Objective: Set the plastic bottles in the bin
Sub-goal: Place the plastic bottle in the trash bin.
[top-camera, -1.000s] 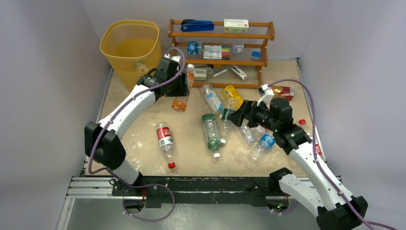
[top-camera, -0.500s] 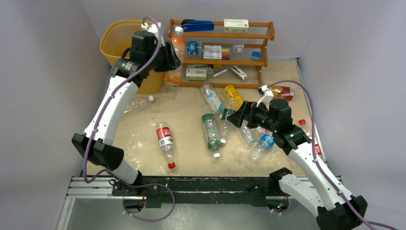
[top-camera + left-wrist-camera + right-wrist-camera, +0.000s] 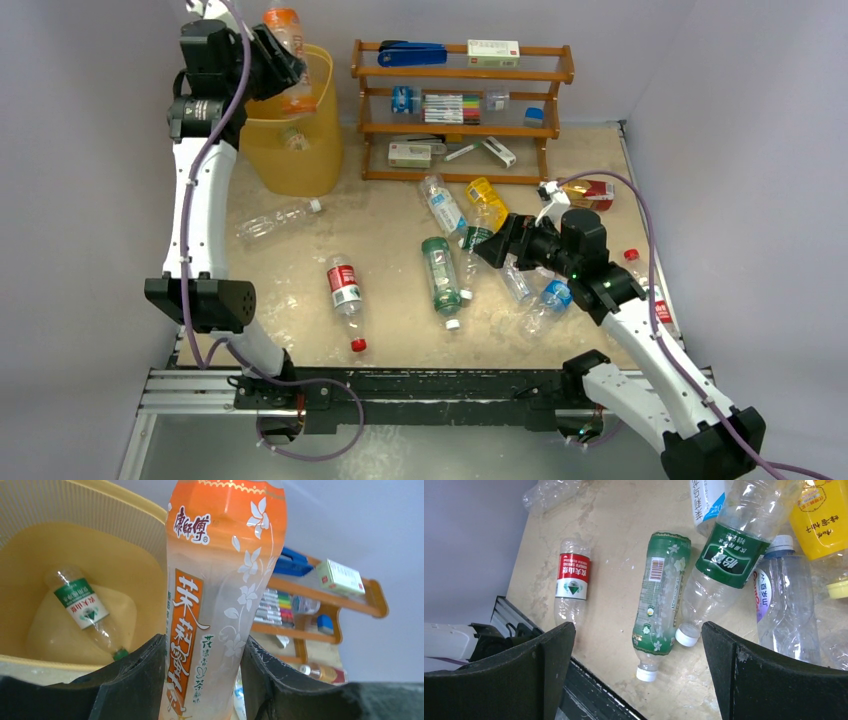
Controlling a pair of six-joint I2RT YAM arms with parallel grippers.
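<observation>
1. High at the far-left corner of the table, an orange bottle point(image 3: 220, 605) stands upright, pinched at its lower body between the 2 fingers of the left gripper point(image 3: 202, 655).
2. It hangs by the right side of the rim of the yellow bin point(image 3: 300, 165); whether it is fully over the opening I cannot tell.
3. 1 clear bottle with a green label point(image 3: 85, 607) lies on the bin's floor.
4. On the table point(image 3: 390, 230), a clear bottle point(image 3: 275, 222) lies near the bin, and a red-labelled bottle point(image 3: 345, 290) lies nearer the arms.
5. A green bottle point(image 3: 440, 275) lies mid-table, with a yellow bottle point(image 3: 487, 197) and several clear ones clustered to its right.
6. The right gripper point(image 3: 638, 635) hovers over that cluster with its jaws spread wide and nothing between them.
7. Behind stands a wooden rack point(image 3: 563, 75) with a blue stapler point(image 3: 412, 52) on its top tier.
</observation>
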